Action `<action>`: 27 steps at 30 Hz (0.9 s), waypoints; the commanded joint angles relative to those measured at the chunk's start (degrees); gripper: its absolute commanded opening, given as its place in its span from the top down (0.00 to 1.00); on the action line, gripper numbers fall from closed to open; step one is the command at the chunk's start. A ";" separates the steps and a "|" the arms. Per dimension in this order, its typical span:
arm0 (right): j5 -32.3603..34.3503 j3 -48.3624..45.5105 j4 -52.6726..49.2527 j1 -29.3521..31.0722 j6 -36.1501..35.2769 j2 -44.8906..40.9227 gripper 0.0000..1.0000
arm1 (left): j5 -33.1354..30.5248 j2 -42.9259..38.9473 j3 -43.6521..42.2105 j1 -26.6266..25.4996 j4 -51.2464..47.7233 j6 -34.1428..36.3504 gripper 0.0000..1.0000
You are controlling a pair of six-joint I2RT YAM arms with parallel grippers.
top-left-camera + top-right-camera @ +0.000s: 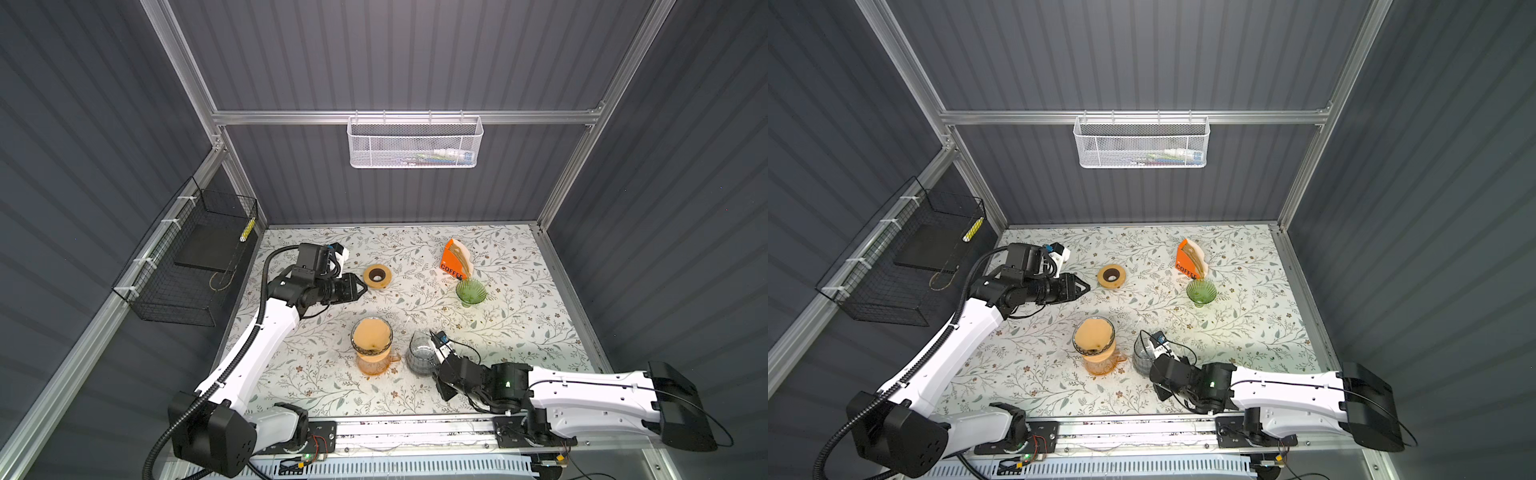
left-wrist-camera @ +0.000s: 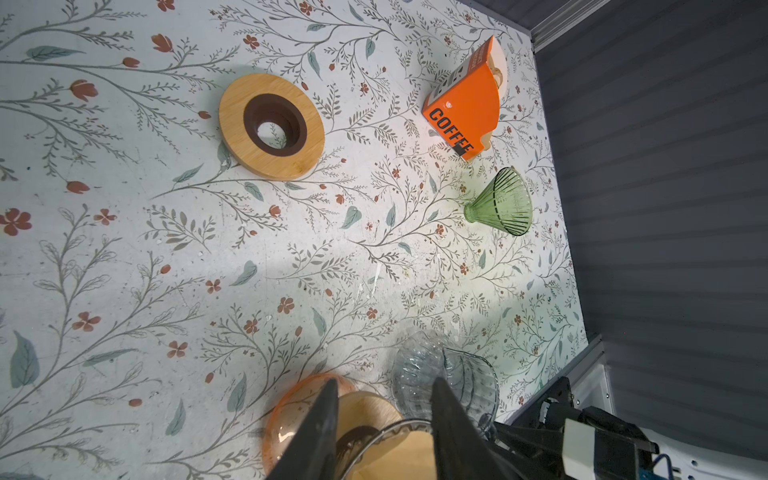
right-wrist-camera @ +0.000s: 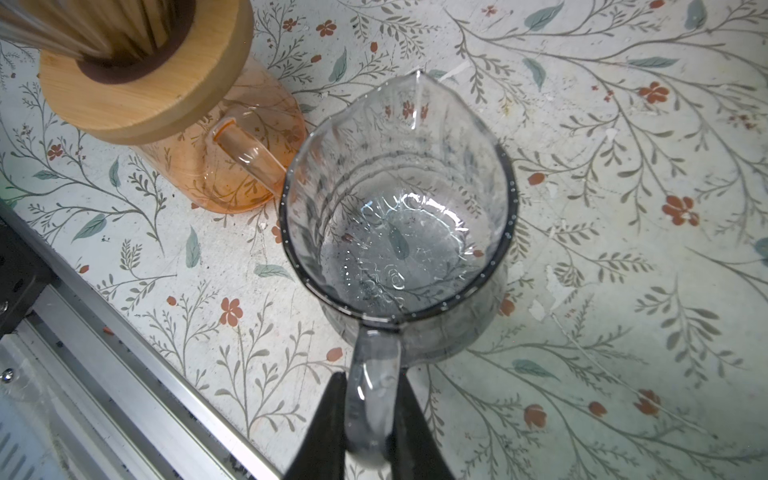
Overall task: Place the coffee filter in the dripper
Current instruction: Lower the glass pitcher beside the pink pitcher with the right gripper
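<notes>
Coffee filter (image 1: 371, 336) is seen seated in the clear dripper (image 1: 354, 345) atop the orange carafe (image 1: 375, 365), near centre. Placement is judged done. Left gripper (image 1: 361, 286) is held far left, jaws apart, nothing gripped. Right gripper (image 3: 371, 388) is clamped on the handle of the grey pitcher (image 3: 395, 216), near right. Only release and retreat are judged left.

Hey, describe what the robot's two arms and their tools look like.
Both have white shells and black joints. The left arm carries a ribbed black conduit; the right arm shows thin black cables and a green light. The left tool and right tool have black tapering fingers.
</notes>
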 commanded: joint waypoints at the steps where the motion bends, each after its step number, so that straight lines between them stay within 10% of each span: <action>1: 1.68 -1.08 0.18 0.29 1.22 -0.98 1.00 | -0.28 -0.86 -1.06 -0.40 0.19 0.34 0.62; 27: 5.21 -1.63 -4.63 0.29 3.92 -3.12 0.66 | -0.33 0.63 0.29 -0.75 -0.71 0.54 0.61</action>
